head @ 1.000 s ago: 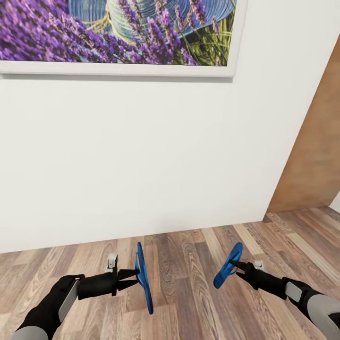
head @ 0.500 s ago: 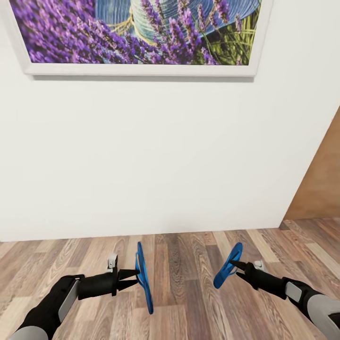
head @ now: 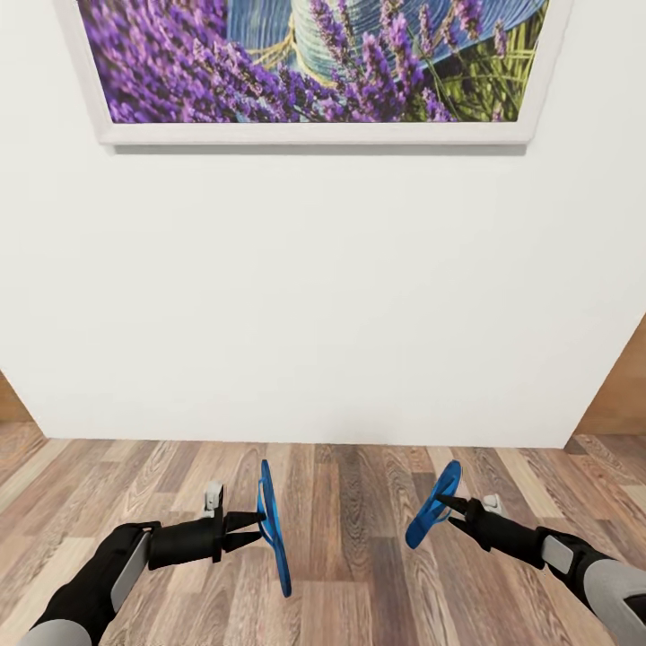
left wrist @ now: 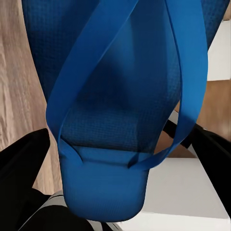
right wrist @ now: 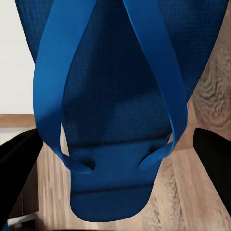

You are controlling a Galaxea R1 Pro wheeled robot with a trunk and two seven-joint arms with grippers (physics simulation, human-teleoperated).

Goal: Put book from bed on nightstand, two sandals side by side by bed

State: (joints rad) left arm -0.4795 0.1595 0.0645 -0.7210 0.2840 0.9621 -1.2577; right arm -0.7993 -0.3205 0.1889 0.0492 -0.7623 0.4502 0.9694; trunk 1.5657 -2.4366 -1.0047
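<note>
Above the wood-plank floor point(head: 341, 502), each arm carries 1 blue sandal out in front of the robot. The left gripper point(head: 254, 528) is clamped on the left sandal point(head: 273, 529), which hangs on edge with its sole nearly vertical, toe end pointing forward toward the wall. The right gripper point(head: 442, 504) is closed on the right sandal point(head: 433, 504), tilted with its upper end leaning outward. Both wrist views look straight along the strap side of the held sandal point(left wrist: 120, 96) point(right wrist: 120, 96), the dark fingers flanking the heel end, so each grip seems to be taken at the heel, probably so the flat sole can be lowered to the floor later. The 2 sandals are well apart, clear of the floor and of each other, which suits carrying them while the base travels. Ahead stands a white wall point(head: 323, 287) with a framed lavender picture point(head: 314, 63). Judging by this, the robot is in transit with both sandals, and setting them down beside the bed is not yet done.
</note>
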